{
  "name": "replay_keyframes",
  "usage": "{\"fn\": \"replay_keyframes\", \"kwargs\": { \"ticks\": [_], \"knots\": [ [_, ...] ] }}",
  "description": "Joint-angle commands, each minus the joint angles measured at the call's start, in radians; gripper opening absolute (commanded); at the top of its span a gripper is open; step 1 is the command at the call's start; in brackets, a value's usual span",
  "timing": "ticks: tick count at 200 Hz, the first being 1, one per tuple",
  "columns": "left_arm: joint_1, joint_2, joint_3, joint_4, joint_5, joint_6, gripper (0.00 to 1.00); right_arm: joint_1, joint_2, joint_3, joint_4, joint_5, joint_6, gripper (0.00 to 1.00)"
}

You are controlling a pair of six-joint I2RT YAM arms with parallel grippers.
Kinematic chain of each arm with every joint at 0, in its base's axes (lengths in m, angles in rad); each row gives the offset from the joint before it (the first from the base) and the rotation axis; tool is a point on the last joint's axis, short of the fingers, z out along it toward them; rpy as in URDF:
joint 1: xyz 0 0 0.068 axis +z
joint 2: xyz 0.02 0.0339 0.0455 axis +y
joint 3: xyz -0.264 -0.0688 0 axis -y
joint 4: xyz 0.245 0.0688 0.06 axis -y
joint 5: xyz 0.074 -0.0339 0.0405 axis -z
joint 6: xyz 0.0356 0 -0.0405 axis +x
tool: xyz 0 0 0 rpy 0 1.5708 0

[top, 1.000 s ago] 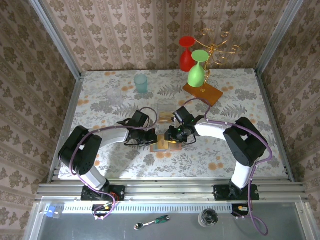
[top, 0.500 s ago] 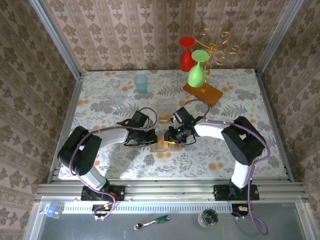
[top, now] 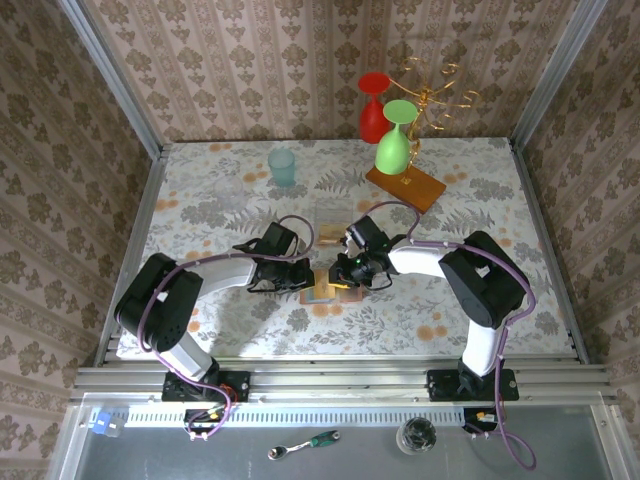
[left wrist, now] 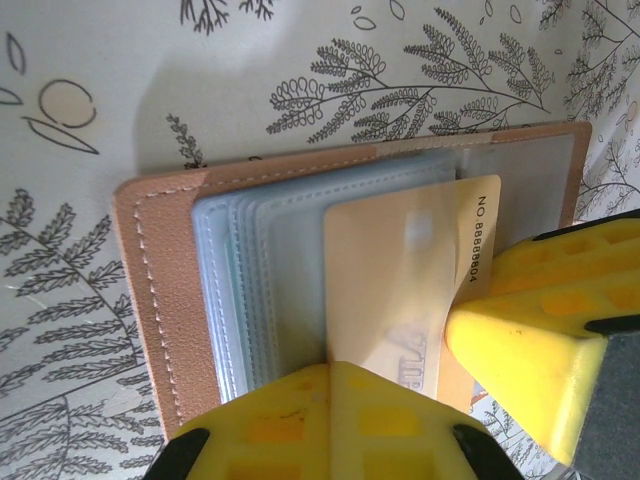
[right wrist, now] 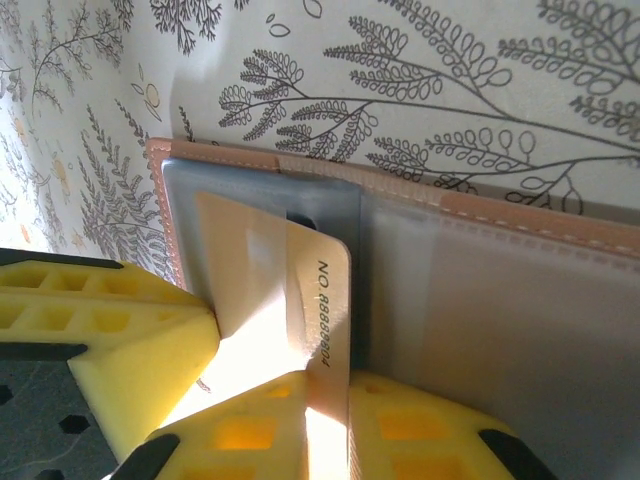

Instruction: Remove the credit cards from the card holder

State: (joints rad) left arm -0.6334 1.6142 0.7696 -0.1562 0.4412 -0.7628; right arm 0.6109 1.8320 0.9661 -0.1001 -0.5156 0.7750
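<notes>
Tan leather card holder [top: 322, 289] lies open and flat on the flowered bench [top: 500, 200], near the middle, between the two arms. Its clear sleeves face up. In the right wrist view, the right tool [right wrist: 270, 375] has its yellow pads [right wrist: 120, 340] part open around an orange-tan credit card [right wrist: 300, 290], which stands partway out of a sleeve with a printed number showing. The left tool [top: 303, 276] is down at the holder's other side. Its yellow pads [left wrist: 330, 420] are closed at the card's edge; whether they pinch the card or a sleeve cannot be told.
</notes>
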Motion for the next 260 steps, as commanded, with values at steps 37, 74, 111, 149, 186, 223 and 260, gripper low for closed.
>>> {"fn": "replay_keyframes", "kwargs": {
  "ticks": [37,74,111,149,186,223,260],
  "knots": [
    [0.001,0.000,-0.031,-0.069,-0.047,0.011,0.00,-0.018,-0.017,-0.036,0.005,0.000,0.005,0.13],
    [0.002,0.001,-0.029,-0.069,-0.047,0.011,0.00,-0.031,-0.038,-0.047,-0.011,0.008,-0.005,0.13],
    [0.003,0.004,-0.027,-0.067,-0.045,0.011,0.00,-0.044,-0.060,-0.054,-0.031,0.014,-0.017,0.12],
    [0.002,0.007,-0.023,-0.062,-0.041,0.009,0.00,-0.060,-0.089,-0.059,-0.062,0.024,-0.031,0.12],
    [0.002,0.008,-0.009,-0.060,-0.035,0.009,0.00,-0.064,-0.113,-0.046,-0.089,0.024,-0.045,0.11],
    [0.002,0.005,-0.004,-0.056,-0.029,0.008,0.00,-0.063,-0.136,-0.029,-0.111,0.024,-0.048,0.10],
    [0.002,0.000,-0.001,-0.054,-0.023,0.003,0.00,-0.063,-0.161,-0.011,-0.133,0.025,-0.051,0.09]
  ]
}}
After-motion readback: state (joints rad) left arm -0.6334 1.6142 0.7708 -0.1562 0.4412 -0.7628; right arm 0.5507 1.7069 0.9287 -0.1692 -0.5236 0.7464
